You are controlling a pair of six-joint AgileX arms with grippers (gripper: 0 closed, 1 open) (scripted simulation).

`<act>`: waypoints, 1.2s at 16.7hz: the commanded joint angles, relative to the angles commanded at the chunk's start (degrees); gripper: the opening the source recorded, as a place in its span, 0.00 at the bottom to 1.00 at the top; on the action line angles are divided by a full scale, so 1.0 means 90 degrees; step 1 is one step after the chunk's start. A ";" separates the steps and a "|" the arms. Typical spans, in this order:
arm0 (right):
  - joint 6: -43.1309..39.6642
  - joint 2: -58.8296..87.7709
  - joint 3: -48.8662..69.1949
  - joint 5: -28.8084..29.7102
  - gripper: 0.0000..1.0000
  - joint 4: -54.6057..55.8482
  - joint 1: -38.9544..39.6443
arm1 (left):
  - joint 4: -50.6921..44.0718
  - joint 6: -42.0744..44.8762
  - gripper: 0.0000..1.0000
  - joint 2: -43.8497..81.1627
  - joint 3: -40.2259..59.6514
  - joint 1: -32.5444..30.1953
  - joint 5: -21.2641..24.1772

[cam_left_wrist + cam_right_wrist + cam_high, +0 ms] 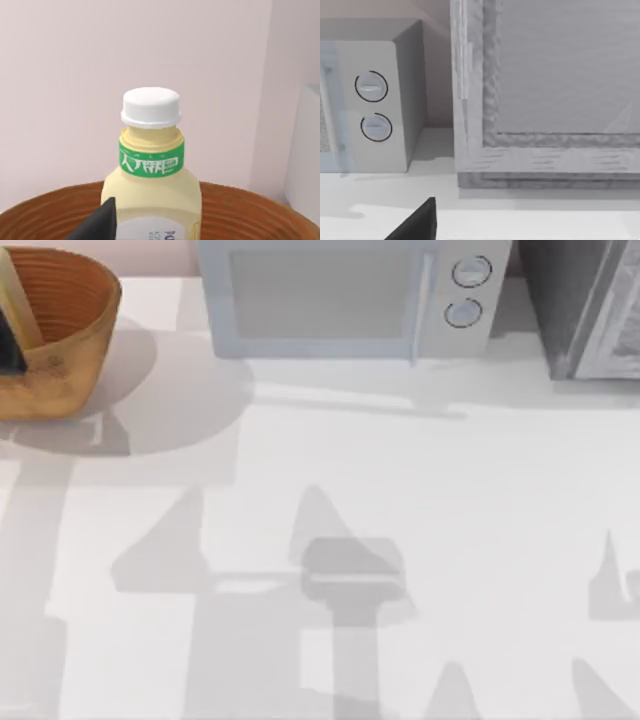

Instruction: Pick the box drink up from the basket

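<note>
Wicker basket point(70, 335) sits at table point(400, 500) far-left corner, carton point(152, 185) upright inside, right in front of left gripper point(97, 225), cap point(151, 107) on top. Its grip state: cannot tell. Right gripper point(417, 222) faces microwave point(375, 105) and grey cabinet point(545, 90).

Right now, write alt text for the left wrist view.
A pale-yellow drink carton with a white round cap and green neck band stands upright inside a round orange-brown woven basket, against a pale pink wall. A dark tip of the left gripper shows beside it.
</note>
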 joint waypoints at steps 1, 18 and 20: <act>0.0000 0.0000 0.0000 0.0000 1.00 0.0000 0.0000 | 0.0344 0.0009 1.00 0.0564 0.0228 0.0046 0.0057; 0.0000 0.0000 0.0000 0.0000 1.00 0.0000 0.0000 | 0.2721 0.0088 1.00 0.4511 0.1798 0.0343 0.0426; 0.0000 0.0000 0.0000 0.0000 1.00 0.0000 0.0000 | 0.2612 0.0062 1.00 0.4650 0.1941 0.0328 0.0409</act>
